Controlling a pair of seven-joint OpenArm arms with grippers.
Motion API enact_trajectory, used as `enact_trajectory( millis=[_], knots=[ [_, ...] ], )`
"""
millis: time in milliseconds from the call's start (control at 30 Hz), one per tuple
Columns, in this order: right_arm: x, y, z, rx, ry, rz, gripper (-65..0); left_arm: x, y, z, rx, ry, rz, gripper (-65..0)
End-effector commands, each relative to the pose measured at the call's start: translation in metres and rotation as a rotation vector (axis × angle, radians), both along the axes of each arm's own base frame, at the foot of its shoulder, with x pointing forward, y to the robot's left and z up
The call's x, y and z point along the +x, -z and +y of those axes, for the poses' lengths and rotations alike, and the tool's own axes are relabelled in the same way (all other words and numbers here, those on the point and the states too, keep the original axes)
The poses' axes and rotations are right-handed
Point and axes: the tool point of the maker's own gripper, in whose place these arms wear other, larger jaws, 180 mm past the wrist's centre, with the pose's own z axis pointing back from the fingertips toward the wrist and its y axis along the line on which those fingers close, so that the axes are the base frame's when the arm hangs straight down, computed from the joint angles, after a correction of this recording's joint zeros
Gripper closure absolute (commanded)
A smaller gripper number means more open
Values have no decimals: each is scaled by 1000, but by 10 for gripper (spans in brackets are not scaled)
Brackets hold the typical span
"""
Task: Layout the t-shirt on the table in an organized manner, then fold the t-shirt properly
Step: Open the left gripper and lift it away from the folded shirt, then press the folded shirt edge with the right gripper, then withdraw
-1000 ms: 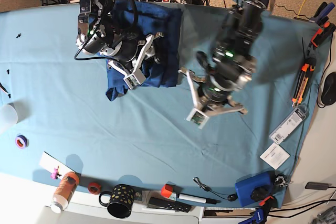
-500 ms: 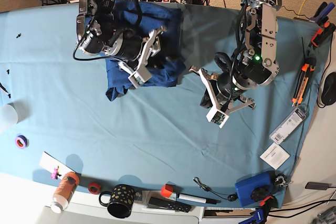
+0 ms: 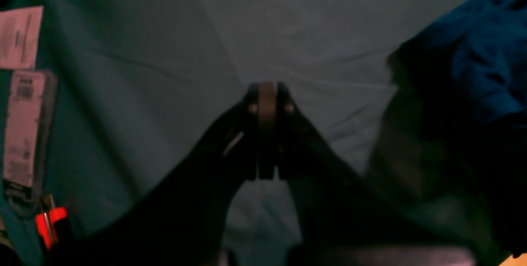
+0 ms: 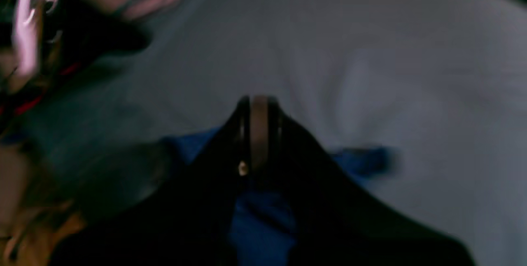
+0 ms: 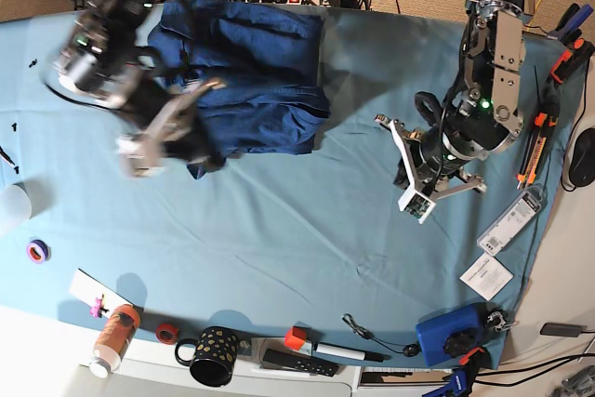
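The dark navy t-shirt (image 5: 246,72) lies folded into a rough rectangle at the far middle of the teal table (image 5: 279,230). My right gripper (image 5: 135,157) is motion-blurred in the base view, just left of the shirt's near left corner. In the right wrist view that gripper (image 4: 259,105) is shut, its tips over bare cloth, with blue t-shirt fabric (image 4: 263,216) under its base. My left gripper (image 5: 416,204) hovers over bare table to the right of the shirt. The left wrist view shows it (image 3: 266,93) shut and empty, with the t-shirt (image 3: 486,52) off to the right.
A spotted mug (image 5: 214,355), bottle (image 5: 113,337), tape rolls (image 5: 37,250), marker (image 5: 349,352) and blue box (image 5: 451,332) line the near edge. Paper cards (image 5: 486,276), a package (image 5: 509,220) and orange tools (image 5: 535,146) sit at the right edge. A white cup (image 5: 11,206) is far left.
My right arm swung off the t-shirt toward the left and its jaws went from open to shut. My left arm drew back to the right. The shirt now lies mostly uncovered.
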Motion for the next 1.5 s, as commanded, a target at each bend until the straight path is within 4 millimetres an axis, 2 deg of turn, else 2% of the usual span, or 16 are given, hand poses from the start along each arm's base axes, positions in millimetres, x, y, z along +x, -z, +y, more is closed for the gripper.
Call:
enact_trajectory(
  millis=[0, 100, 233, 467, 567, 700, 867, 967, 1200, 1333, 1467],
  knots=[
    [3, -13, -13, 16, 50, -36, 0, 6, -13, -2, -16, 6, -47, 0],
    [-4, -5, -56, -13, 193, 18, 0, 7, -14, -3, -20, 7, -53, 0],
    [-25, 9, -93, -52, 308, 101, 0, 8, -15, -3, -24, 8, -60, 0],
    [-66, 45, -118, -136, 395, 250, 0, 8, -16, -4, -28, 9, -66, 0],
    [-75, 58, -132, -180, 449, 279, 0, 8, -16, -4, -28, 9, -65, 0],
    [-80, 78, -135, -132, 467, 340, 0, 8, -16, -4, -28, 9, -66, 0],
    [-82, 96, -121, -9, 400, 378, 0, 8, -16, -4, -27, 8, -65, 0],
    [-84, 101, -102, 40, 314, 398, 0, 8, -17, -4, -28, 9, -67, 0],
    [-73, 81, -50, 209, 124, 335, 0, 8, -16, -4, -27, 8, -66, 0],
    [-70, 78, -24, 248, 38, 333, 0, 8, -16, -4, -27, 8, -66, 0],
    [-71, 75, 13, 296, -83, 339, 0, 9, -16, -4, -28, 8, -67, 0]
  ],
)
